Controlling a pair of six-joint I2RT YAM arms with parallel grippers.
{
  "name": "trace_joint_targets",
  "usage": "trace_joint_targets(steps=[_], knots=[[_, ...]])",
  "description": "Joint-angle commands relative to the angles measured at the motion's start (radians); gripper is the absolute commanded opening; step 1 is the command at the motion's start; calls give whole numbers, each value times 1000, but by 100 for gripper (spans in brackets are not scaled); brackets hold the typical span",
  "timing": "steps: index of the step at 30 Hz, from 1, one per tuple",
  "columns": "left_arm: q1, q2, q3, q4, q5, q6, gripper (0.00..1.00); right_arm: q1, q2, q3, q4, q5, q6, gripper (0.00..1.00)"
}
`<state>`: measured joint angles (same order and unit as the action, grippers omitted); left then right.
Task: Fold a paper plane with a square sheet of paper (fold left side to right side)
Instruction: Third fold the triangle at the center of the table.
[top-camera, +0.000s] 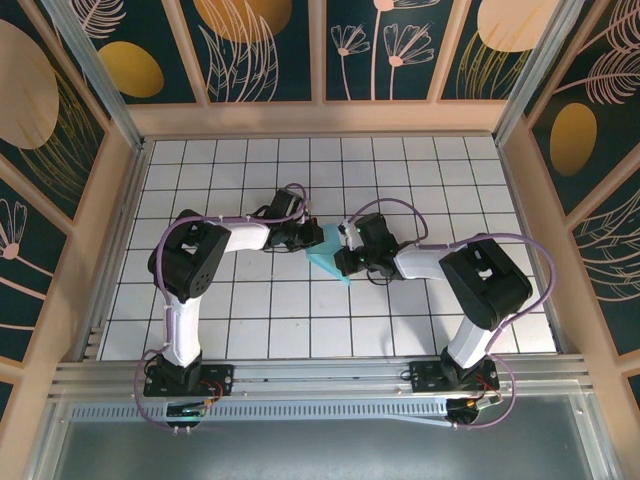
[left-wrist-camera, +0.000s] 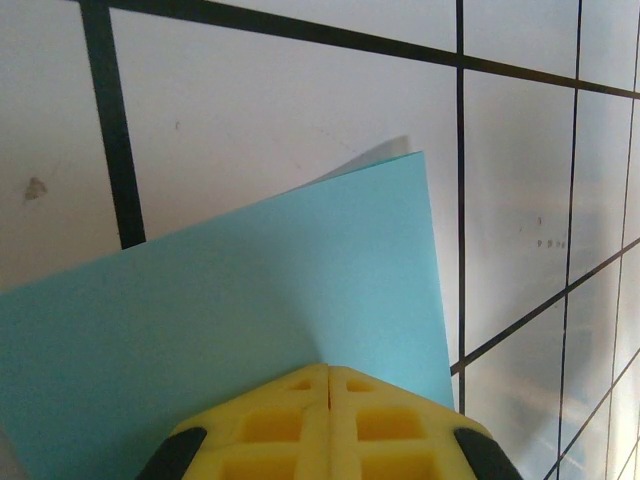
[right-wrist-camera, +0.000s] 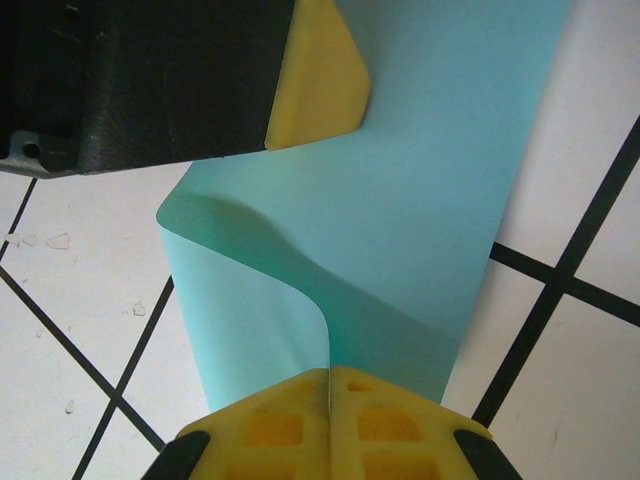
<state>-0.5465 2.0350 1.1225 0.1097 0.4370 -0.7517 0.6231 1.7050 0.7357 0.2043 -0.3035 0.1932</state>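
Left end effector (left-wrist-camera: 328, 373) presses down on the square sheet and right end effector (right-wrist-camera: 329, 376) clamps it.

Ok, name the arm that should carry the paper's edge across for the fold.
Right, probably: the left pincer presses down on the square sheet of paper, its corner lifted off the table; the right pincer clamps the opposite, curled edge.
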Motion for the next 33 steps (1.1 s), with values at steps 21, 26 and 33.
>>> trace_joint_targets(steps=[21, 26, 33], knots=[[-6, 40, -23, -58, -54, 16, 0, -9, 33, 27, -8, 12, 7, 0], [-4, 32, -22, -56, -55, 15, 0, -7, 44, 21, -22, 12, 2, 0], [1, -27, 37, -81, -68, 31, 9, -6, 56, 7, -67, 15, -6, 0]])
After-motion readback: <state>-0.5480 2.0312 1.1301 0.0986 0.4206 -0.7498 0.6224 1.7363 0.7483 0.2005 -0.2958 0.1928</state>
